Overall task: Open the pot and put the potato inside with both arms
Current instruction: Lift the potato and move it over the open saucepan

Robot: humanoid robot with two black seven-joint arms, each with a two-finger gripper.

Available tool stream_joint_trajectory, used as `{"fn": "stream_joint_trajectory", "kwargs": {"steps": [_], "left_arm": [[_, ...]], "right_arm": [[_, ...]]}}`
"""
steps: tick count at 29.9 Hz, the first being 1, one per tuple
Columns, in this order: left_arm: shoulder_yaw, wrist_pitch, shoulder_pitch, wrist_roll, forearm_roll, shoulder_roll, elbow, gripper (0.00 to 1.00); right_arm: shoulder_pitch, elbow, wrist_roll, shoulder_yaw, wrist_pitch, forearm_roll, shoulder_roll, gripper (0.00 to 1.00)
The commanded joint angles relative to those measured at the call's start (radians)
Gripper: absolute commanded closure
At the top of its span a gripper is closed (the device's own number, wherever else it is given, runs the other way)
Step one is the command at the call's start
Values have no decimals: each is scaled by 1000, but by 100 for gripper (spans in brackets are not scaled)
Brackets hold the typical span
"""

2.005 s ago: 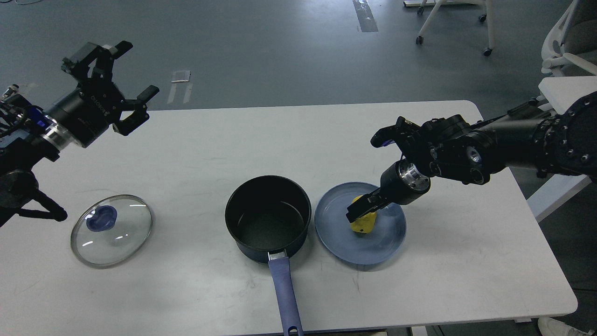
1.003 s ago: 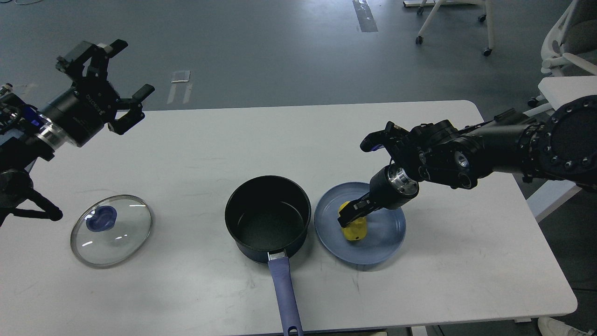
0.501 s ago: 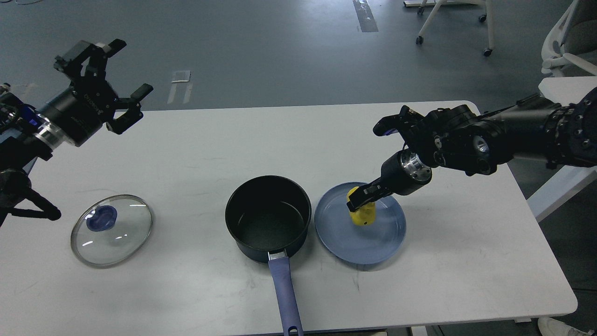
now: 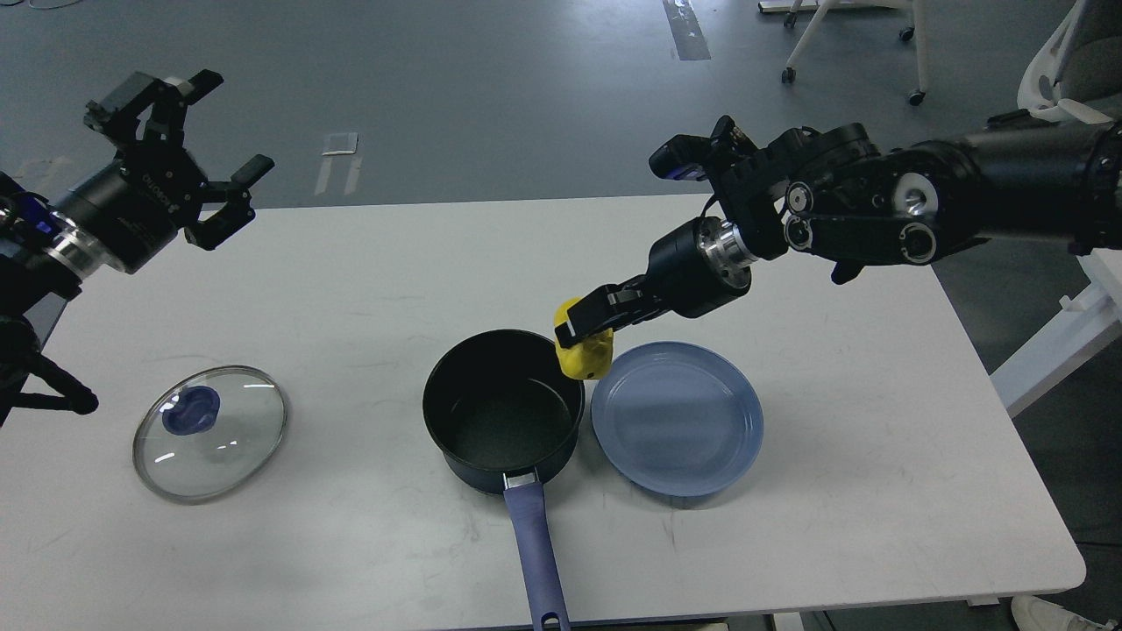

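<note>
The black pot (image 4: 503,412) stands open at the table's middle front, its blue-purple handle (image 4: 535,552) pointing toward me. Its glass lid (image 4: 210,432) with a blue knob lies flat on the table to the left. My right gripper (image 4: 585,326) is shut on the yellow potato (image 4: 585,355) and holds it in the air over the pot's right rim. My left gripper (image 4: 203,140) is open and empty, raised high above the table's far left edge.
A flat blue plate (image 4: 677,419) lies bare just right of the pot. The white table (image 4: 833,456) ends at the right, near a white side table and office chairs on the grey floor behind.
My right gripper lifted the potato off the blue plate and carried it up and left to the pot's right rim. The left gripper drifted slightly left and up.
</note>
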Motion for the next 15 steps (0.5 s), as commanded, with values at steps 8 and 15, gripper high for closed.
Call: {"fn": "stream_joint_trajectory", "kwargs": {"steps": [8, 15], "left_arm": [[0, 0, 0, 0, -1, 16, -2, 2], [2, 0, 2, 0, -1, 15, -2, 2]], "right_arm": [[-93, -99, 0, 9, 0, 20, 132, 50], [-147, -144, 0, 16, 0, 56, 158, 50]]}}
